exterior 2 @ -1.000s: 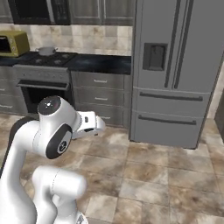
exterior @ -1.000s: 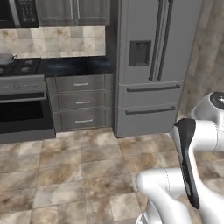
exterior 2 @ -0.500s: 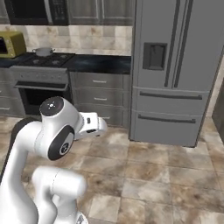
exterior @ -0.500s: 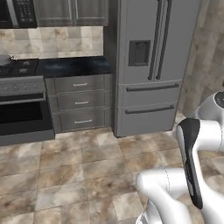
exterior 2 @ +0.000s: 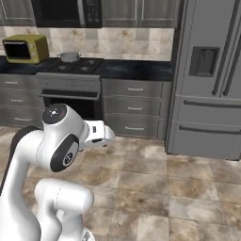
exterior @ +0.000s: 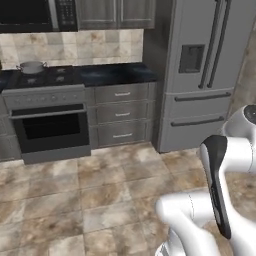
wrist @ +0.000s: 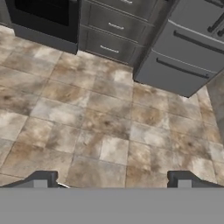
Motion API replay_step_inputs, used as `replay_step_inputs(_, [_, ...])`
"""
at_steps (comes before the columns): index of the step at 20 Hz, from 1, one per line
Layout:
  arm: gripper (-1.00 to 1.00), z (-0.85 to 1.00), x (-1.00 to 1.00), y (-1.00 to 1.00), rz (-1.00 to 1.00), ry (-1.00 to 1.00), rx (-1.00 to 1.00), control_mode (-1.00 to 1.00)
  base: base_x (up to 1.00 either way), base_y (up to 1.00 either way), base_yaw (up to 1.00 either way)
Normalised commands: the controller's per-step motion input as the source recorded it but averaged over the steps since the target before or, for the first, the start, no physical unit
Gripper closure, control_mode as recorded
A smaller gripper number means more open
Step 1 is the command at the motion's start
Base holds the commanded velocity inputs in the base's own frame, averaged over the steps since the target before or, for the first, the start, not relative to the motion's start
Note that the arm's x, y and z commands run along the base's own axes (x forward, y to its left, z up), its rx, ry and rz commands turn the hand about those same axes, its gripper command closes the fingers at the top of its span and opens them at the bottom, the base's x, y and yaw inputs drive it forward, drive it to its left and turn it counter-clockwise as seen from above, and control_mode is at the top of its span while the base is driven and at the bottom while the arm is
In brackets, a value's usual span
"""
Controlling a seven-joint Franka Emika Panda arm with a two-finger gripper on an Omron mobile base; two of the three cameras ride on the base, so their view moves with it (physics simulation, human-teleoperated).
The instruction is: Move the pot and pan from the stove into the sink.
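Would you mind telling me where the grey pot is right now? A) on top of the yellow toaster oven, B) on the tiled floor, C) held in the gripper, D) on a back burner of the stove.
D: the pot sits on a back burner of the stove, apart from the gripper, whose open jaws hold nothing.

The tiled floor (exterior: 100,200) between the robot and the cabinets lies bare, so the hand (wrist: 112,179), its fingers spread wide over the tiles, has free passage toward the stove (exterior: 47,117). On the stove's back left corner stands the pot (exterior: 31,66), under the microwave (exterior 2: 66,12); the dark worktop (exterior: 117,74) beside it carries nothing, while the tall fridge (exterior: 210,70) walls off its right end
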Motion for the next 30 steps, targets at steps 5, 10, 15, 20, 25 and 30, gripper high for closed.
replay_step_inputs(5, [-1.00,0.00,0.00,0.00,0.00,0.00,0.00,1.00,-0.04,1.00,-0.02])
replay_step_inputs(10, [-1.00,0.00,0.00,0.00,0.00,0.00,0.00,1.00,-0.11,1.00,-0.02])
replay_step_inputs(15, [-1.00,0.00,0.00,0.00,0.00,0.00,0.00,1.00,-0.11,1.00,-0.02])
replay_step_inputs(20, [-1.00,0.00,0.00,0.00,0.00,0.00,0.00,1.00,-0.08,0.37,0.00])
replay_step_inputs(25, [-1.00,0.00,0.00,0.00,0.00,0.00,0.00,1.00,0.00,0.00,0.00])
replay_step_inputs(30, [-1.00,0.00,0.00,0.00,0.00,0.00,0.00,1.00,0.28,0.18,-0.01])
